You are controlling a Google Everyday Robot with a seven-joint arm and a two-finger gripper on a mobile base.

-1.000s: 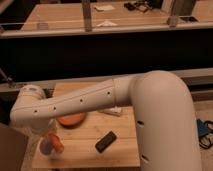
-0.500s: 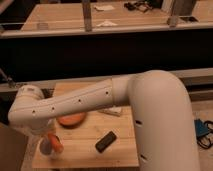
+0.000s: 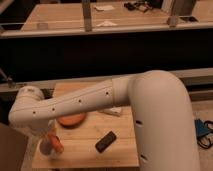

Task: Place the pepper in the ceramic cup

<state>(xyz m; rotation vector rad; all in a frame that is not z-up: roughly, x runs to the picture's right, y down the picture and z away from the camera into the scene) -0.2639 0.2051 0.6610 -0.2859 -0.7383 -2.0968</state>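
Observation:
The slim orange-red pepper (image 3: 58, 145) is at the front left corner of the wooden table (image 3: 85, 152). It is tilted at the small pale cup (image 3: 46, 149), either touching it or held over it; I cannot tell which. My gripper (image 3: 49, 138) hangs from the white arm's left end, right above the cup, and is mostly hidden by the arm. The arm (image 3: 80, 102) stretches from the right across the table's back.
A wide flat orange dish (image 3: 71, 120) lies just behind the cup, partly under the arm. A black rectangular block (image 3: 105, 142) lies at mid-table. A small white object (image 3: 114, 111) sits behind it. A dark railing and further tables stand beyond.

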